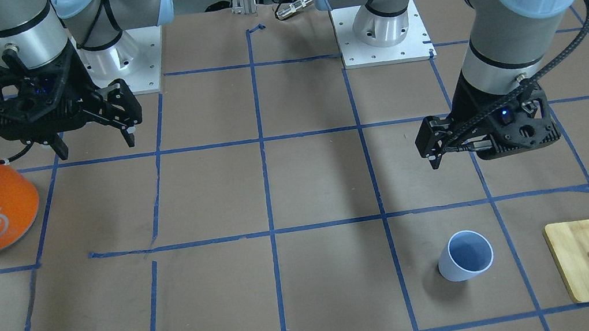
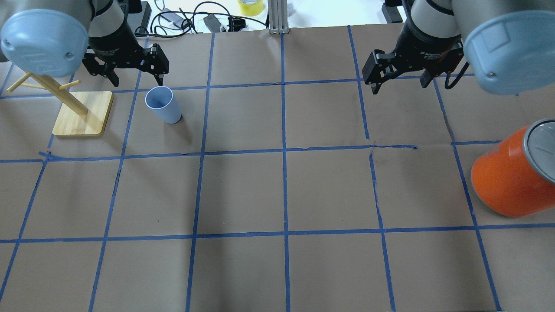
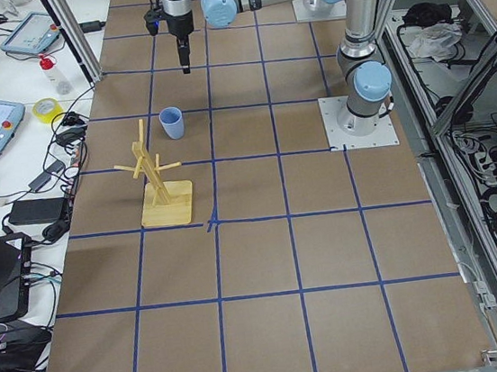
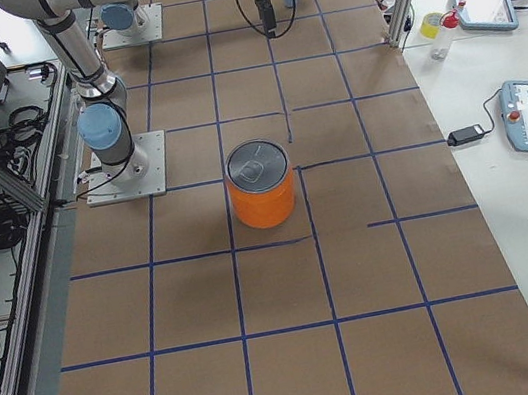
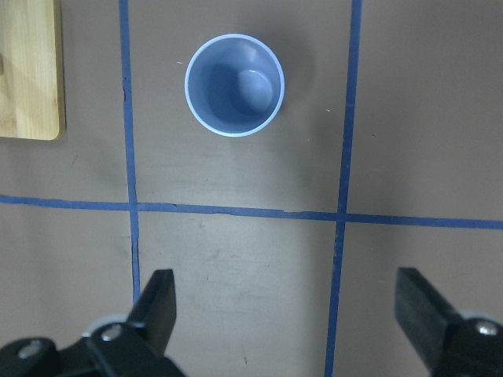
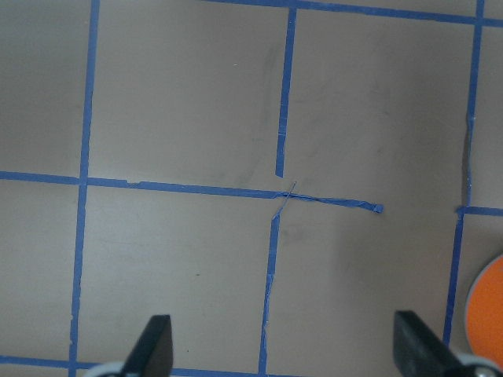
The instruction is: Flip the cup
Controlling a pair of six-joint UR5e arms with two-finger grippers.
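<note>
The cup (image 1: 464,255) is a small pale lavender-blue tumbler. It stands upright with its mouth up on the brown table, also in the overhead view (image 2: 163,105) and the left wrist view (image 5: 234,85). My left gripper (image 2: 136,79) is open and empty and hovers above the table, apart from the cup. In its wrist view the gripper (image 5: 289,302) has the cup ahead of it, a little left of centre. My right gripper (image 2: 401,84) is open and empty, high over bare table, far from the cup; it also shows in the front view (image 1: 96,147).
A big orange can (image 2: 507,177) with a silver lid stands on my right side, near the right gripper (image 6: 283,345). A wooden mug tree (image 2: 82,112) on a square base stands just left of the cup. Blue tape lines grid the table.
</note>
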